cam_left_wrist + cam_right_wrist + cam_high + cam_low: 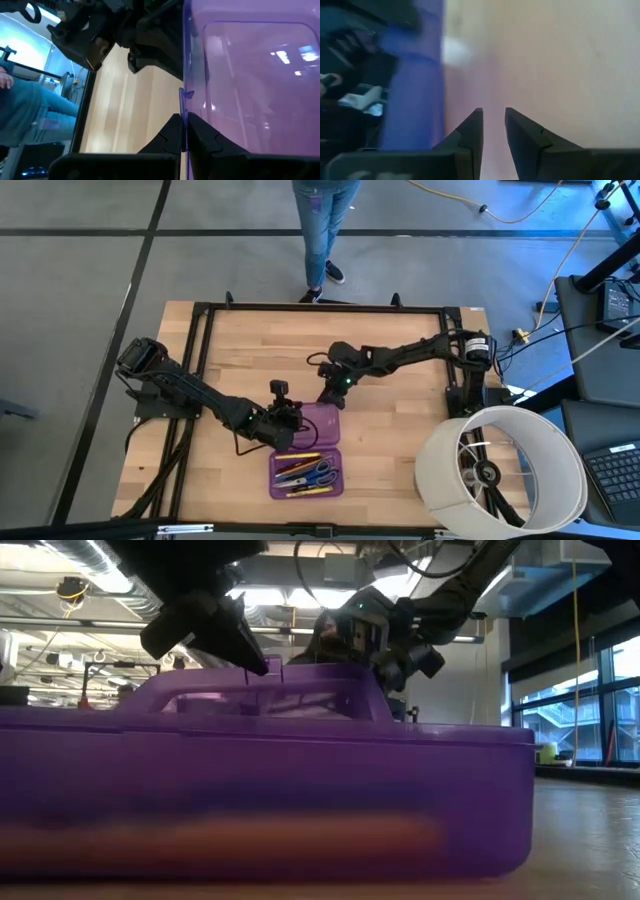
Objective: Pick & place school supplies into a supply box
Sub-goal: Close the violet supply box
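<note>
From above, you see the large white cylinder (500, 470) lying at the table's right near corner, well apart from the work. A person in blue jeans (322, 230) stands beyond the far edge of the light wooden table (400, 450). The purple translucent plastic hinged pencil case (306, 452) lies open near the middle of the near edge. Its near half holds yellow pencils (303, 458), pens and the small blue-handled scissors (318, 474); its far half (322, 423) looks empty. Your left gripper (290, 427) sits at the far edge of that far half, and your right gripper (331, 394) hovers just beyond the half's far edge.

In the low view, the case's purple wall (300, 800) fills most of the picture and blocks the table behind it; blurred shapes show through it. The raised half (265, 700) stands behind, with 1 gripper (235, 640) above its top edge and the other arm's gripper (395, 645) near the middle of the picture.

In the left wrist view, your left fingers (172, 137) are pressed together on the thin purple edge (184, 117) of the case half, with the right arm (145, 35) dark beyond it.

In the right wrist view, your right fingers (472, 132) stand slightly apart, pinching nothing, over bare wood beside a blurred purple wall (412, 75).
</note>
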Motion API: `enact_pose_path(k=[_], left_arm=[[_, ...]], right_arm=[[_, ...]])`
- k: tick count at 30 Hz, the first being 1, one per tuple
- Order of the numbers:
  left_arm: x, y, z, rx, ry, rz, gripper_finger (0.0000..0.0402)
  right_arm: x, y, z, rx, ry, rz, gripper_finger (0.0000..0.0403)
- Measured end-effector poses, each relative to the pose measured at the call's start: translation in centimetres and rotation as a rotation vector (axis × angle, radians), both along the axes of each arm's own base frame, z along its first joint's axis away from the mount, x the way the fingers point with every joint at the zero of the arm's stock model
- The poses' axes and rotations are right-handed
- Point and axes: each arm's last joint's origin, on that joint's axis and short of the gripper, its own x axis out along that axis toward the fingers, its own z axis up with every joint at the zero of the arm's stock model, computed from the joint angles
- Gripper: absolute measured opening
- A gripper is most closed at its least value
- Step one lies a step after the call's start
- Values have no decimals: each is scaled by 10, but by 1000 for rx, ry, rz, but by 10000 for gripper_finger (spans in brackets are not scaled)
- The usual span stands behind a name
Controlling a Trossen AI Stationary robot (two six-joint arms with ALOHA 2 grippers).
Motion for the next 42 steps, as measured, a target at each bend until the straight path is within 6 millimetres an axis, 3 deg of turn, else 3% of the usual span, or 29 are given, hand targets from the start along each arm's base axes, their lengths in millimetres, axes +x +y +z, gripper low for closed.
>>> enact_pose_path(k=[10, 19, 28, 35, 42], left_arm=[[3, -2, 5, 20, 21, -47, 27], [3, -5, 5, 23, 50, -99, 46], [6, -6, 9, 13, 30, -100, 107], [10, -12, 38, 30, -22, -156, 132], [-9, -4, 81, -72, -153, -169, 133]], right_arm=[[5, 26, 3, -13, -56, 83, 87], [6, 32, 4, -40, -90, 119, 87], [8, 39, 7, -67, -147, 154, 87], [9, 46, 8, -73, -178, 196, 87], [11, 48, 13, -70, -250, 219, 87]])
